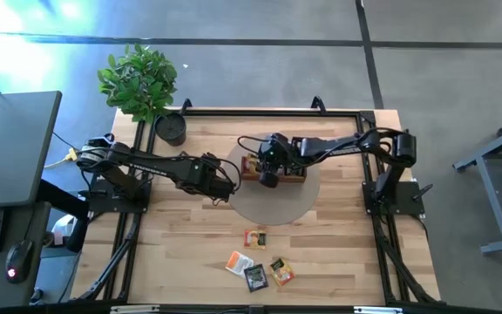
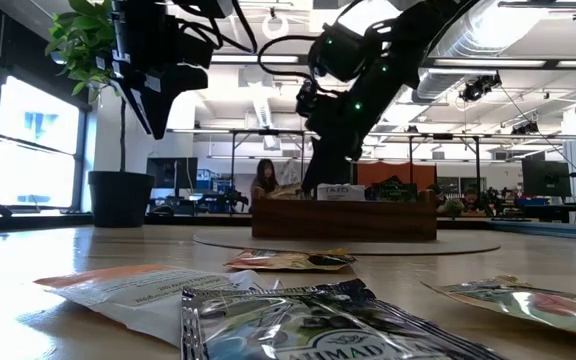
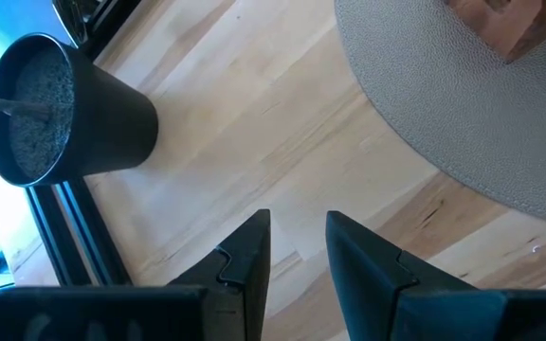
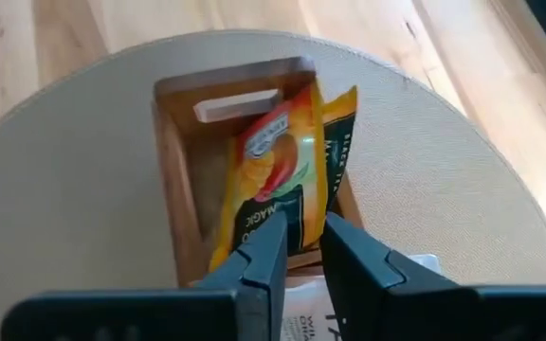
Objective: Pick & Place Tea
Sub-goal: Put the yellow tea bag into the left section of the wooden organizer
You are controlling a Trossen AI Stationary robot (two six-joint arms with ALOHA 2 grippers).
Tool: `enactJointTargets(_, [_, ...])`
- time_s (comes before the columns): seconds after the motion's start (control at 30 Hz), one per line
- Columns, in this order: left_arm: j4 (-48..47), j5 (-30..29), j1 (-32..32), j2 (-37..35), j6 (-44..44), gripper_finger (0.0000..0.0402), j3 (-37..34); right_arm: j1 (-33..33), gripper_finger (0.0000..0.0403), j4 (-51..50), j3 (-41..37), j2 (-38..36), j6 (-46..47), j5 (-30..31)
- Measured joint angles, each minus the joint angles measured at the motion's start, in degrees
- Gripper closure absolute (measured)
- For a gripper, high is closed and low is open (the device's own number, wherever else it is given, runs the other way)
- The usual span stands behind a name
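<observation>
Yellow and orange foil fills my right wrist feed: the right claw (image 4: 300,248) has its fingers drawn narrow around the edge of a mango-printed tea packet (image 4: 271,170), which stands on edge in the end compartment of the wooden tray (image 4: 180,152). A second yellow packet (image 4: 341,128) leans just behind it in the same compartment, and a white packet (image 4: 316,317) shows in the next one. From above, the claw (image 1: 269,174) hangs over the tray (image 1: 296,177), near the centre of the round grey mat (image 1: 242,205) in the middle of the table (image 1: 181,244).

At about nine o'clock from the tray, my left claw (image 1: 222,189) hovers at the mat's edge, fingers (image 3: 245,256) a narrow gap apart and holding nothing, above bare wood. At eleven o'clock stands a black pot (image 1: 170,129) with a leafy plant (image 1: 138,80) in it.

Toward six o'clock, near the table's front edge, four loose packets lie flat: one orange-and-yellow (image 1: 254,238), one white-and-orange (image 1: 239,262), one black (image 1: 255,277), one yellow (image 1: 281,271).
</observation>
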Motion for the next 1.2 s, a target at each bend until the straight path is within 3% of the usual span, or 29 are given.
enactJointTargets(0.13, [-0.1,0.0,0.0,0.0,0.0,0.0299,0.0,0.0,0.0350,-0.1,0.0,0.0,-0.1,-2.6])
enactJointTargets(0.3, [0.0,0.0,0.0,0.0,0.0,0.0299,0.0,0.0,0.0362,0.0,0.0,0.0,-2.3,-1.5])
enactJointTargets(0.5, [0.0,0.0,0.0,0.0,0.0,0.0299,0.0,0.7,0.0361,-2.1,0.0,0.0,-2.3,-8.1])
enactJointTargets(0.7, [0.0,0.0,0.0,0.0,0.0,0.0299,0.0,2.3,0.0369,-2.2,0.0,-0.1,-7.3,-1.9])
enactJointTargets(0.87, [0.0,0.4,0.0,0.0,0.0,0.0299,0.0,2.7,0.0378,-2.7,0.0,-0.4,-8.7,-1.8])
enactJointTargets(1.2, [0.0,0.5,0.0,0.0,0.0,0.0299,0.0,2.7,0.0318,-5.9,0.0,-0.4,-9.8,-1.8])
